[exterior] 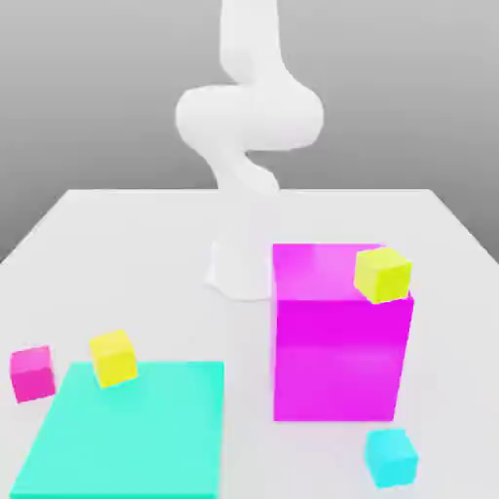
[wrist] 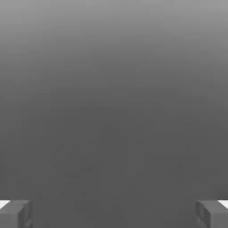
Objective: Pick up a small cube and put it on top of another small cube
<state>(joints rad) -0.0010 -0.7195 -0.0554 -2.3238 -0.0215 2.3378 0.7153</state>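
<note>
In the exterior view, the white robot arm (exterior: 249,117) rises from the far part of the pale table (exterior: 175,253). The small magenta-pink cube (exterior: 32,374), the task's thing, sits at the exterior view's left, beside the flat turquoise slab (exterior: 127,429). A small yellow cube (exterior: 114,359) lies at that slab's far edge, near the pink one; a yellow-green cube (exterior: 383,275) is perched on the large magenta block (exterior: 336,356), and a small cyan cube (exterior: 392,457) lies in front of it. All are plain, flat-coloured and sharp-edged, with no visible grain. The pink cube looks slightly turned, so a misaligned grasp could twist it or knock the yellow neighbour. An off-centre release could tip the stack, and a low sweep could hit the tall block.

In the hand view, the gripper (wrist: 114,214) has its fingers wide apart, with nothing between them, against a smooth grey backdrop.
</note>
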